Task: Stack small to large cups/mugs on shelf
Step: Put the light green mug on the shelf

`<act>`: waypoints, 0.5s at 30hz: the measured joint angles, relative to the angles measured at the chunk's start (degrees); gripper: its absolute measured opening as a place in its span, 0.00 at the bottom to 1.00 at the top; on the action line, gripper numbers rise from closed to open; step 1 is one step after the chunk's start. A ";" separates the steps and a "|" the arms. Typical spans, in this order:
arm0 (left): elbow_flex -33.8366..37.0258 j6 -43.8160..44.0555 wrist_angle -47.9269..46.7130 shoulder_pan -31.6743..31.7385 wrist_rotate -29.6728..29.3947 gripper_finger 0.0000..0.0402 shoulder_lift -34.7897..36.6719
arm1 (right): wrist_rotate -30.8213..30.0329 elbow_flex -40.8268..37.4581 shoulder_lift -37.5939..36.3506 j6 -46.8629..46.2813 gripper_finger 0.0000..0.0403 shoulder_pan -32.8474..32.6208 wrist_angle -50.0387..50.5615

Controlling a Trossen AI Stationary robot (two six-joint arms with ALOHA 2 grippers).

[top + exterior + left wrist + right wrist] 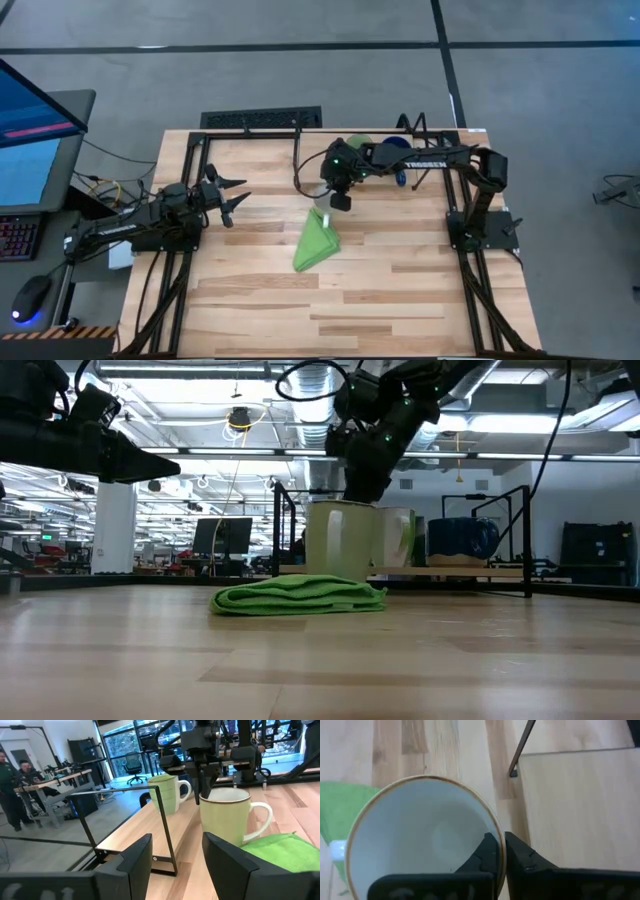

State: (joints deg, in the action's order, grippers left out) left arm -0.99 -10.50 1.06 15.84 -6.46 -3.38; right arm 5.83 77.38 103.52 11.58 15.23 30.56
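**Right claw pinching the white mug by its rim**

The white mug [422,842] is glazed ceramic: rigid, probably fairly heavy for a rim grip, slick, and liable to chip if knocked against another mug. The right claw [501,855] has one finger inside and one outside the wall, closed narrow on the rim; I judge this hold workable but prone to letting the mug swing or slip, so gentle moves suit it. The handle would be the other place to take it.

The mug is off-white with a thin brown rim line and a pale interior. In the left wrist view it sits at centre right [226,815], beside the folded green cloth [275,851] at lower right. The light green mug [166,793] stands behind it, upper centre, near the shelf's black posts [165,827]. The dark blue mug [462,540] shows right of centre in the low view.

The left claw [234,200] waits at the high view's left, fingers part open, holding nothing.
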 joint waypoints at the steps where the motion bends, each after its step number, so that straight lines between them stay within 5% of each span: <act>1: 0.00 0.00 0.00 0.02 -0.02 0.41 0.00 | -0.12 0.74 0.08 -0.33 0.06 -0.15 0.39; 15: 0.00 0.09 0.00 0.00 0.01 0.41 0.00 | 0.25 15.89 0.09 -0.38 0.06 3.91 13.38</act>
State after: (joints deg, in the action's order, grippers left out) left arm -0.99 -10.41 1.06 15.84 -6.46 -3.38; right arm 6.09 93.27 103.61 11.20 19.14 43.94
